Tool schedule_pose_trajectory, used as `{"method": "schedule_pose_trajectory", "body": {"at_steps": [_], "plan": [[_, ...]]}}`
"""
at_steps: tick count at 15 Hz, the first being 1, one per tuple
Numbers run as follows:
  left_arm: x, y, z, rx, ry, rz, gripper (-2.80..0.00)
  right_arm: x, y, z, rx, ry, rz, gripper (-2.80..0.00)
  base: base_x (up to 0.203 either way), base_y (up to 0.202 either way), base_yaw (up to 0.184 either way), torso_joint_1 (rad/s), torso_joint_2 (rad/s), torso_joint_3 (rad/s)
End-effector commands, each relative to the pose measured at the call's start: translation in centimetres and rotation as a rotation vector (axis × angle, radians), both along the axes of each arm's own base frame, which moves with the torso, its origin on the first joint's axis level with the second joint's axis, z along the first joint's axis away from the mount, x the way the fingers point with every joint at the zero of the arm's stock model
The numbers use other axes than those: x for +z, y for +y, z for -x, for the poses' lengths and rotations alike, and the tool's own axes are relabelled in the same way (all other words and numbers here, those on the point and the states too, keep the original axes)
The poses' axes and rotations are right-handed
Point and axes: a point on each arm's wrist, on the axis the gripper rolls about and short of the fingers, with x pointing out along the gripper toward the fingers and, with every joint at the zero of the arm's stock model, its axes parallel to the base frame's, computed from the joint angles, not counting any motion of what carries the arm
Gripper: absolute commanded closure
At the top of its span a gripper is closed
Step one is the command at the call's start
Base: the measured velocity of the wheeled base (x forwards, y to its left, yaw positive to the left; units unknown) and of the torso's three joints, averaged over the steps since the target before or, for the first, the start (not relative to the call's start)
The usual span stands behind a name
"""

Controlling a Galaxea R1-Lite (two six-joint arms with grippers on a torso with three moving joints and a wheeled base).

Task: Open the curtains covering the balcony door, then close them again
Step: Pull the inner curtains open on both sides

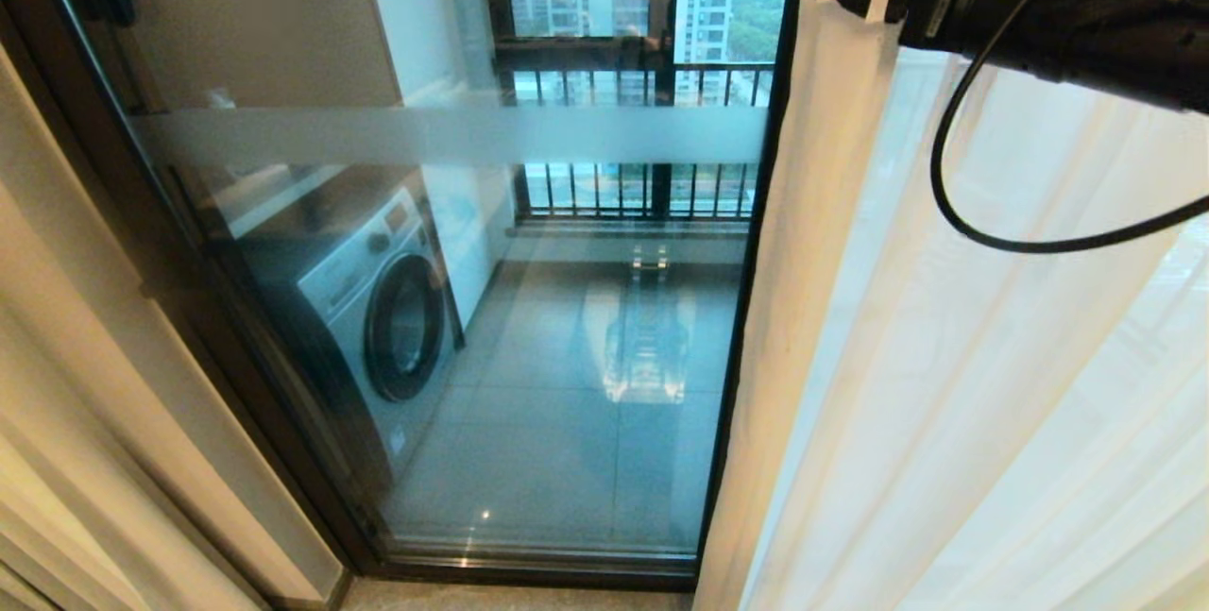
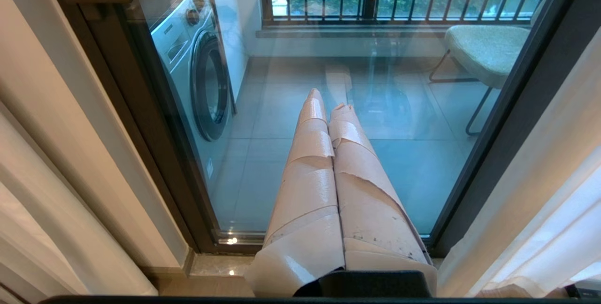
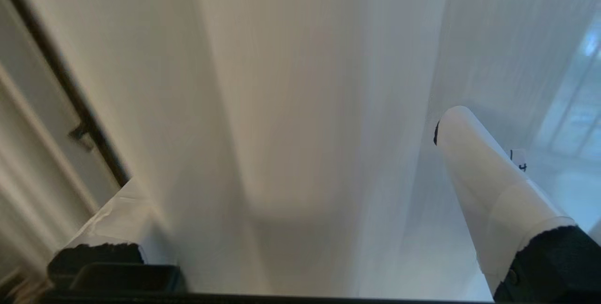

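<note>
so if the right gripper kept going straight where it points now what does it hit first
Most likely the white sheer curtain: the right gripper has its jaws open with a fold of that fabric right between and ahead of them, though depth is unclear.

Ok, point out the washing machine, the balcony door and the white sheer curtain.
washing machine (image 1: 404,326): head view, round door.
balcony door (image 1: 453,136): head view, frosted band on glass.
white sheer curtain (image 1: 945,403): head view, middle folds.

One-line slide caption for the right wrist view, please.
Open right gripper straddling a fold of thin white sheer curtain, dark door frame beside it.
</note>
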Motion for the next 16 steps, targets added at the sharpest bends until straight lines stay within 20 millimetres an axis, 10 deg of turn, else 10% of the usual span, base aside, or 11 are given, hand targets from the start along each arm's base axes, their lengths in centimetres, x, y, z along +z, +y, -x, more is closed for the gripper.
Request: {"method": "schedule_pose_trajectory", "body": {"at_steps": [1, 16], "plan": [[0.0, 0.0, 0.0, 0.000, -0.001, 0.000, 0.00, -0.7, 0.3, -1.1, -0.021, -0.006, -0.007, -2.80, 0.000, 0.000, 0.000, 0.000, 0.00, 0.000], [0.0, 0.0, 0.0, 0.000, -0.001, 0.000, 0.00, -4.1, 1.1, -5.4, -0.210, -0.023, 0.038, -2.80, 0.000, 0.000, 0.000, 0.000, 0.00, 0.000]]}}
